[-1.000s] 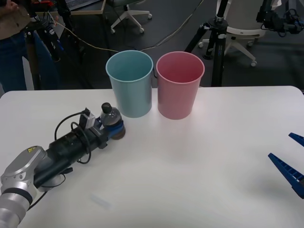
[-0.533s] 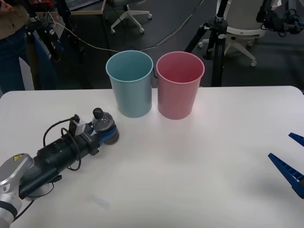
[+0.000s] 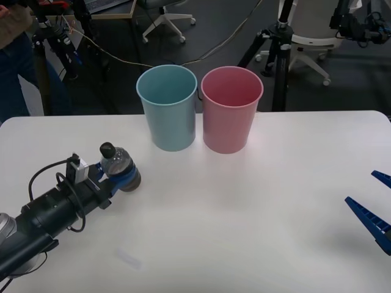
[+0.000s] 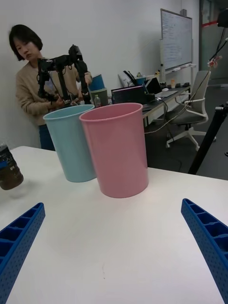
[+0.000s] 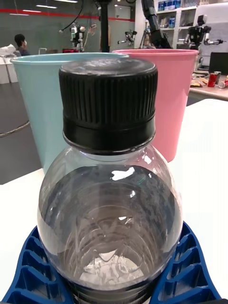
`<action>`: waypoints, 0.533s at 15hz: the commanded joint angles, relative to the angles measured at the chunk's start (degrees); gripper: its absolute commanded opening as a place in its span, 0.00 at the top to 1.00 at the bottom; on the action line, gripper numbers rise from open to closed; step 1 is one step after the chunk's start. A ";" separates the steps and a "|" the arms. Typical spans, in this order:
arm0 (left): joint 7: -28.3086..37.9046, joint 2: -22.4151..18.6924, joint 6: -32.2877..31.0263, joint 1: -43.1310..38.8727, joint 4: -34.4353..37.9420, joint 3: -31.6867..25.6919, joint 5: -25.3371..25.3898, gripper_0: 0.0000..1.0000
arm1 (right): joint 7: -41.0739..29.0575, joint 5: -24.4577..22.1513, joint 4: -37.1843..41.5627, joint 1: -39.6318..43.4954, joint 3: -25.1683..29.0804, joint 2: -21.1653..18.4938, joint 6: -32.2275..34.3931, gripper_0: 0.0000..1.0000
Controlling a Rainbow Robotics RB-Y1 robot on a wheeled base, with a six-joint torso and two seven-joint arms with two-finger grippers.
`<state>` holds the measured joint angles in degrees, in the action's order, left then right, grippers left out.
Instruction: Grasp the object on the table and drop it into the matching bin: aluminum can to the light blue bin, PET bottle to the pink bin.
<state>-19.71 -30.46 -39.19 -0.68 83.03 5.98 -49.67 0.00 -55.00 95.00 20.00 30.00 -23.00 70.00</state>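
Left gripper (image 3: 122, 177): low over the left side of the counter (image 3: 244, 213), jaws clamped on the bottle's lower body; the blue ribbed fingers (image 5: 183, 275) cup it on both sides.
Bottle (image 3: 117, 166): held in the left jaws, black cap (image 5: 108, 104) tilted up and to the far left, left of and nearer than both bins, well apart from them.
Blue bin (image 3: 167, 110): upright at the far edge, the closer of the two to the bottle; not the target.
Pink bin (image 3: 231, 107): upright just right of the blue one, rims almost touching; this is where a PET bottle belongs.
Step in hand: carrying the bottle to the pink bin, judged only just begun.
Doing it well: lift above rim height first, pass over or around the blue bin without clipping it, centre over the pink opening, then release.
Risk: letting go early would drop it in blue.
Right gripper (image 3: 374, 210): parked at the near right, jaws apart, holding nothing.
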 commanded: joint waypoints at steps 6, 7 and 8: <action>16.29 -0.92 7.19 -6.08 14.62 0.17 -9.91 1.00 | 0.00 0.00 0.00 0.00 0.00 0.00 0.00 0.00; 19.28 -0.92 7.28 -6.08 16.20 0.35 -12.02 1.00 | 0.00 0.00 0.00 0.00 0.00 0.00 0.00 0.00; 21.65 -0.92 7.46 -6.00 17.34 0.87 -13.08 1.00 | 0.00 0.00 0.00 0.00 0.00 0.00 0.00 0.00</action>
<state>0.18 -31.39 -31.85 -6.75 99.50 6.50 -61.87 0.00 -55.00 95.00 20.00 30.00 -23.00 70.00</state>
